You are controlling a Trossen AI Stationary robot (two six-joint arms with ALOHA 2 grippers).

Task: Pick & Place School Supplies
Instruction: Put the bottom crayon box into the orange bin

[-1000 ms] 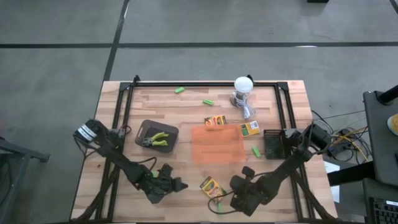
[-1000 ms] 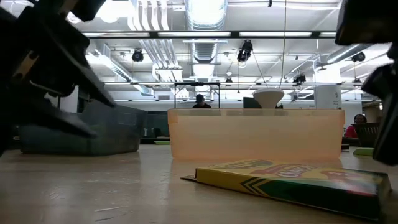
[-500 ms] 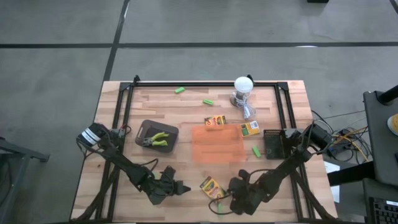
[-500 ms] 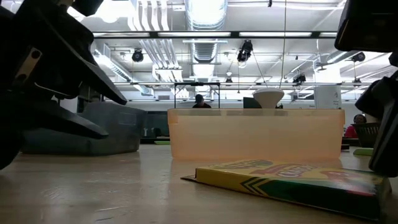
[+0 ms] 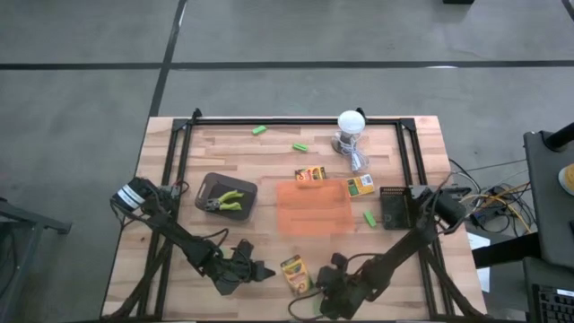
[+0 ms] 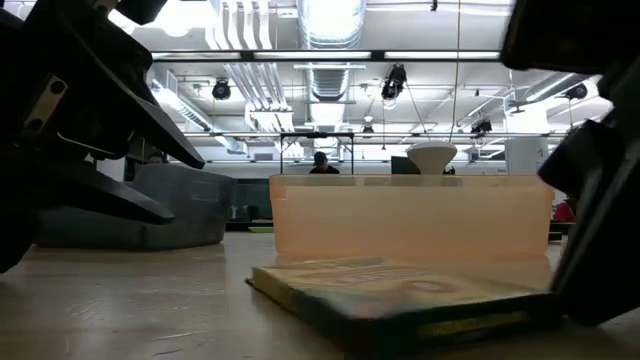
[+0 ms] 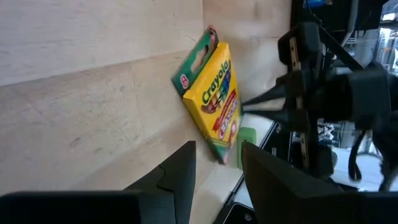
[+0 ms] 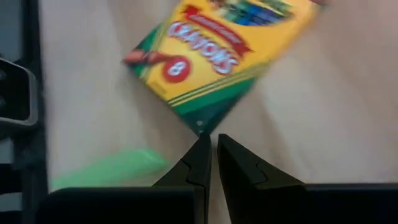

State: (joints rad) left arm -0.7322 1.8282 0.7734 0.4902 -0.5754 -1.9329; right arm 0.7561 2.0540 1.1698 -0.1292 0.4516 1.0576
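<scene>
I am working at the near edge of the wooden table [image 5: 224, 152] with both arms low. My right gripper [image 8: 210, 155] is slanting down to the wood, its 2 fingers [image 8: 193, 168] nearly pressed together with only a thin slit between them and nothing held. Just ahead of those fingertips, the crayon box [image 8: 217, 53] is lying flat and tilted, one green corner pointing right at the slit; whether the tips are touching that corner I cannot tell. The box is reading "CRAYONS" and "8". Off to one side of my right fingers a small bright green piece [image 8: 106, 168] is lying on the wood.

My left gripper [image 7: 217, 168] is sitting on the other side of the same box, fingers parted and empty, with the box well ahead of the gap and my right gripper showing dark beyond it.

In the high view the box [image 5: 293, 274] is lying between my 2 grippers, left [image 5: 260, 269] and right [image 5: 316, 283], nearer the right one. Farther out from both jaws are an orange tray [image 5: 314, 208], 2 more crayon boxes [image 5: 310, 175] [image 5: 360, 186], green pieces [image 5: 259, 130] [image 5: 300, 147] [image 5: 369, 218], a dark tray [image 5: 213, 184] holding green-handled pliers [image 5: 224, 203], and a white lamp [image 5: 351, 126].
</scene>
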